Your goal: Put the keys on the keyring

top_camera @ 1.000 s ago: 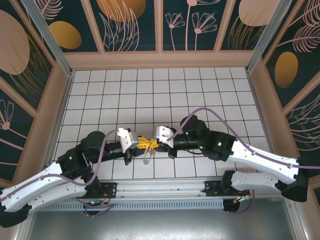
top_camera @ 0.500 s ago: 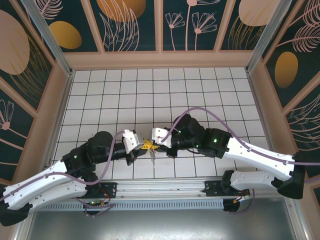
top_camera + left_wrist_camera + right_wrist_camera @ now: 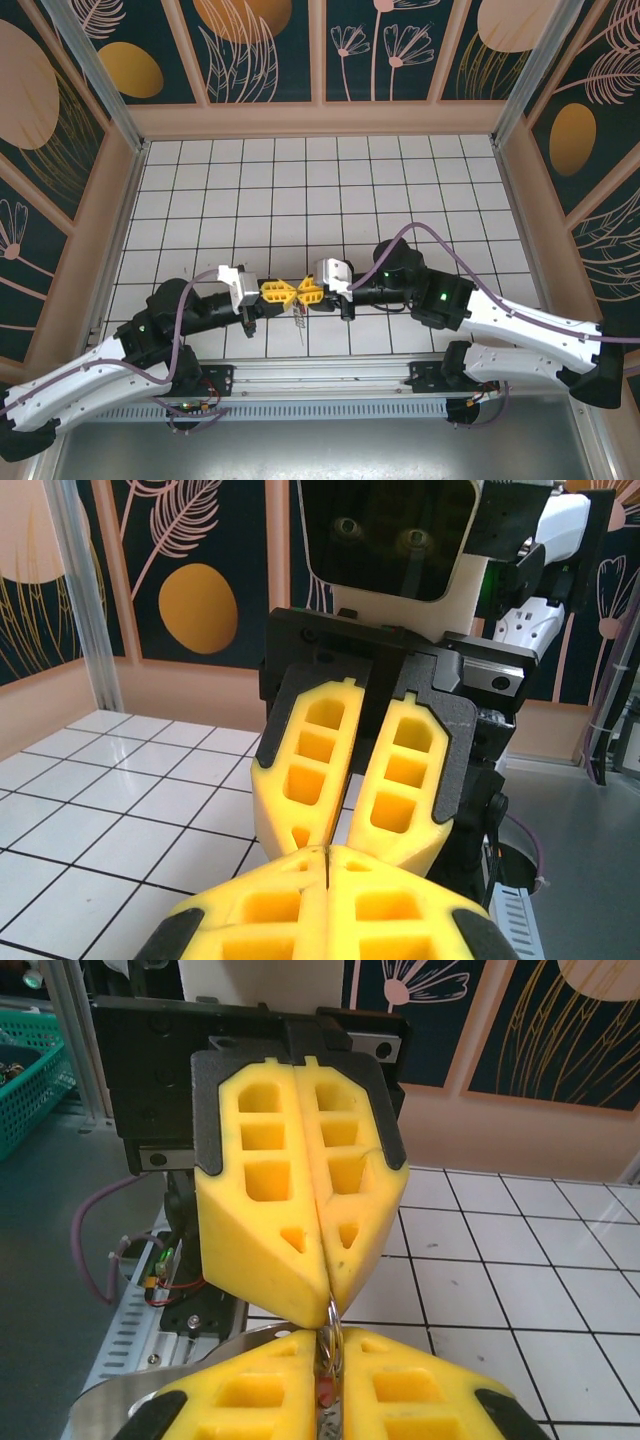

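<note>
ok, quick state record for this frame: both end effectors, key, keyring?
left end effector: shut, tip to tip with the right one; seems to pinch the keyring by its thin wire ring
right end effector: slightly open, red key head seen between its fingers
keyring: part of it hangs below the meeting tips, off the table
key threaded on ring: cannot tell

Thin silver wire keyring (image 3: 333, 1322) upright and edge-on, caught at the closed tips of the left pincer (image 3: 320, 1295); small red-headed key (image 3: 324, 1393) just beneath, seen through the gap between the right pincer (image 3: 330, 1358) fingers, blade hidden.
</note>
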Robot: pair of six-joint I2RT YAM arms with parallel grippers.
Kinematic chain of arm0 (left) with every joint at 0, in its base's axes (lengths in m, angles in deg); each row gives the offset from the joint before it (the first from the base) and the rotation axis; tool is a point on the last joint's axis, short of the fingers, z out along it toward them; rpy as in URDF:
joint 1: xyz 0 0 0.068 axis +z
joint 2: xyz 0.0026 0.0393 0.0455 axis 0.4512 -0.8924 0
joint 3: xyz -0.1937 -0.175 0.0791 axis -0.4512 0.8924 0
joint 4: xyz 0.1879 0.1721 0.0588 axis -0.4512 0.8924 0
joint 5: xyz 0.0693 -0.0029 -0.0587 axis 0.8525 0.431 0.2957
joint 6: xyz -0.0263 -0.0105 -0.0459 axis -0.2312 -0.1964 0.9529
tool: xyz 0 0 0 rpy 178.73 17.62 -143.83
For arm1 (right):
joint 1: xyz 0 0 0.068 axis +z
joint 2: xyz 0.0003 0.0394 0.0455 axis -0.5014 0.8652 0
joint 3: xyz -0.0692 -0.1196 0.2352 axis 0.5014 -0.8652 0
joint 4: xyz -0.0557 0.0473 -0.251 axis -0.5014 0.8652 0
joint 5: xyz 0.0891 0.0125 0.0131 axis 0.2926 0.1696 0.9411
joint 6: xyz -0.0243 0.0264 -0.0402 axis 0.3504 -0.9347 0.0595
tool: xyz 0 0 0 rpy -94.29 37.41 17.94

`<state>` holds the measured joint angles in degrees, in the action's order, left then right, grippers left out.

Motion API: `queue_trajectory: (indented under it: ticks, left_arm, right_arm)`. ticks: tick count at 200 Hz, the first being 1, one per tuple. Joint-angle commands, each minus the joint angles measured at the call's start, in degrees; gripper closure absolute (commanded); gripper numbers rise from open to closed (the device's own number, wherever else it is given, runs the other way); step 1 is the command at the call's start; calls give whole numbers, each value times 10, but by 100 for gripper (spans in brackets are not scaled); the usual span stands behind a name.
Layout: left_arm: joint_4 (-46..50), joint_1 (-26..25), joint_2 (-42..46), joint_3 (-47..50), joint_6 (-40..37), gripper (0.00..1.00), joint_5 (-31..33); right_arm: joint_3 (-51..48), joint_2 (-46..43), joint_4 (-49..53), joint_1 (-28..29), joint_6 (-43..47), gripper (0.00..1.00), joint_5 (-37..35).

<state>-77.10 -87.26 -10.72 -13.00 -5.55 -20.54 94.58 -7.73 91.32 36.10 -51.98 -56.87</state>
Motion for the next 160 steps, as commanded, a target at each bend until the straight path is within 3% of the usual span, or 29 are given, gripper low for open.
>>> queue_trajectory:
  ticks: [1,22,61,75,89,127,140,150,160]
  left_arm:
    - [-77,-3,9,12,17,100,-16]
    - [-84,-3,13,18,18,100,-13]
    - [43,-3,-23,-29,-20,100,37]
    - [99,-2,-50,-51,-40,89,60]
    - [142,-3,-77,-69,-57,86,81]
    - [174,-3,-114,-86,-75,84,107]
    - [170,-2,-116,-82,-74,89,108]
    - [167,-3,-118,-81,-72,100,104]
    - [161,-3,-116,-79,-68,100,100]
  right_arm:
    - [-15,-5,-69,0,-24,90,13]
    - [-14,-3,-77,0,-24,100,12]
    - [40,24,21,-4,1,100,-38]
    - [73,46,77,-3,19,100,-53]
    - [100,65,114,-4,37,100,-61]
    - [136,78,157,-4,67,100,-66]
    - [147,82,170,-3,75,100,-70]
    - [155,85,181,-4,80,100,-73]
    - [158,86,188,-3,84,100,-75]
